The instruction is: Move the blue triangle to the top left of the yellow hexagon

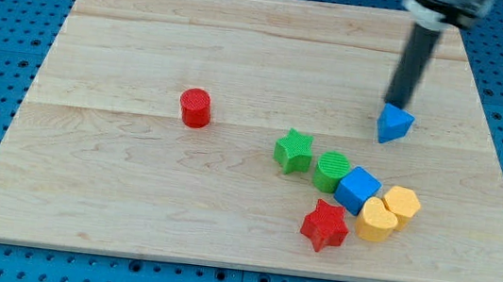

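Observation:
The blue triangle (pixel 394 124) lies on the wooden board at the view's right, above the cluster of blocks. The yellow hexagon (pixel 403 202) sits at the right end of that cluster, below the triangle and slightly to its right. My tip (pixel 394 104) stands at the triangle's top edge, touching or nearly touching it. The dark rod rises from there toward the view's top right.
A yellow heart (pixel 376 220) touches the hexagon's left side. A blue cube (pixel 357 189), a green cylinder (pixel 331 171), a green star (pixel 294 151) and a red star (pixel 324 225) crowd the cluster. A red cylinder (pixel 195 108) stands alone at the left. The board's right edge (pixel 498 141) is near.

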`<control>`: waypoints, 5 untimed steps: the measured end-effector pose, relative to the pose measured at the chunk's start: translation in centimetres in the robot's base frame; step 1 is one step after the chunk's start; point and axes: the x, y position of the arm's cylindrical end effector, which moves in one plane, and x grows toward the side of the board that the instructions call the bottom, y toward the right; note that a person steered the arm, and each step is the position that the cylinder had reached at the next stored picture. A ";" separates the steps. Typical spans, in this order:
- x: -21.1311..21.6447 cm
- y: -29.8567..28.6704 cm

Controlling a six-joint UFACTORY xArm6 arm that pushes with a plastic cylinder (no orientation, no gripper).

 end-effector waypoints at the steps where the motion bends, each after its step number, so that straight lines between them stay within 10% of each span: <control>1: 5.0 0.0; 2: 1.1 -0.7; 4: 10.1 -1.6; 5: 5.4 -1.6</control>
